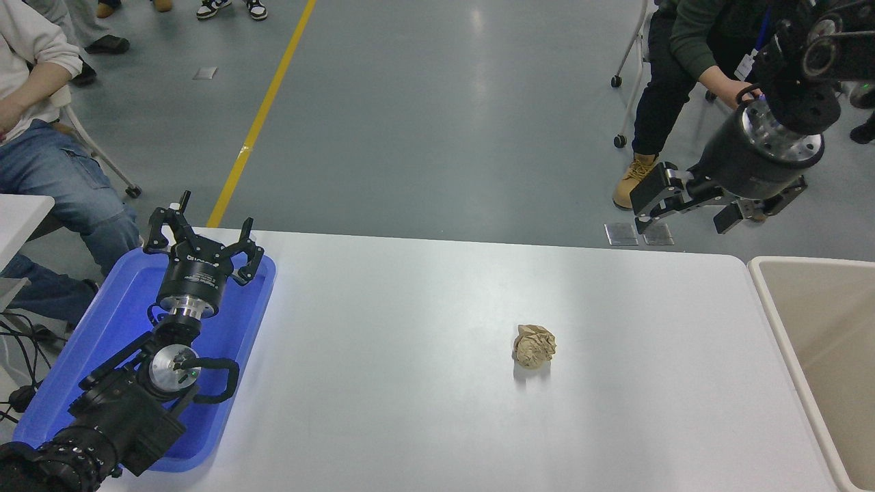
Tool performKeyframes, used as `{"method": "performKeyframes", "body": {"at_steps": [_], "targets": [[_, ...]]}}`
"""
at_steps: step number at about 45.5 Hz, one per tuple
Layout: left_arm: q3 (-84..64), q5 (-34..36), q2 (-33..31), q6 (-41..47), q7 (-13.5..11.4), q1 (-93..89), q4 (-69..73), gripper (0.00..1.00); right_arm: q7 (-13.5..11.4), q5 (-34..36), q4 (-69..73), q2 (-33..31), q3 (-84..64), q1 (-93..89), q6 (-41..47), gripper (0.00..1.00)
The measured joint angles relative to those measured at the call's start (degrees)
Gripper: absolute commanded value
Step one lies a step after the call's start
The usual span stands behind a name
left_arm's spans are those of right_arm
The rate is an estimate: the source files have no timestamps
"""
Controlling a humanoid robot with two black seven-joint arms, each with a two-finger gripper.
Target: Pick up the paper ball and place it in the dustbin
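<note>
White worktop [410, 424] under bright light: the crumpled tan-brown paper ball [534, 346] is sitting alone right of centre. The beige plastic dustbin [772, 301] is standing at the right edge. The right hand [687, 212] is hanging spread open beyond the far edge; the left hand [202, 242] is lying open over the shallow blue tray [102, 321].

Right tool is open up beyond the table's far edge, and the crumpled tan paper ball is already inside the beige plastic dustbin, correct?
Not quite. The head view shows the crumpled tan paper ball lying on the white table, left of the beige plastic dustbin. The right tool is indeed open beyond the far edge.
</note>
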Motion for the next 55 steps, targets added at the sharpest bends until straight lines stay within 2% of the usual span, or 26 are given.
{"method": "performKeyframes", "body": {"at_steps": [55], "targets": [[0.0,0.01,0.0,0.0,0.0,-0.01,0.0,1.0,0.06,3.24,-1.49,-0.22,2.21,-0.64,0.0,1.0]]}}
